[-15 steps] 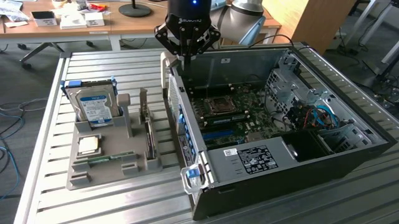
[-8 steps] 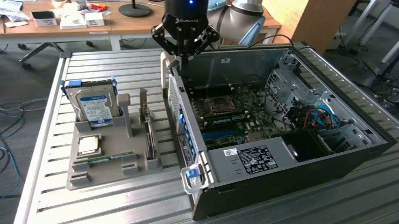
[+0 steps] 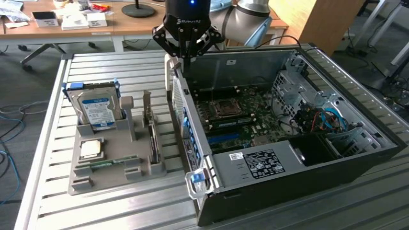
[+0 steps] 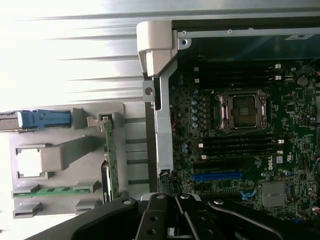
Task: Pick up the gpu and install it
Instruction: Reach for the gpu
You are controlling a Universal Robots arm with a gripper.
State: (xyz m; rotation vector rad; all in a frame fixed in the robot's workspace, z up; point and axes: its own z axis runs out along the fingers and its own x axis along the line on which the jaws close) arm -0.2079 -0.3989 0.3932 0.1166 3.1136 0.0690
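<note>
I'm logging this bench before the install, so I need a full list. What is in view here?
gpu: one, green, on edge in the holder, on the side nearest the case
hard drive: one, silver with a blue-white label, upright at the holder's far end
processor chip: one, silver, flat in the holder
memory stick: one, green, lying in the holder
holder: one, grey, on the table, to the exterior view's left of the case
computer case: one, black, open, on the table
motherboard: one, green, inside the case
table: one, silver, slatted
desk: one, wooden, behind the table
gripper: one, black, shut, above the case's edge
</note>
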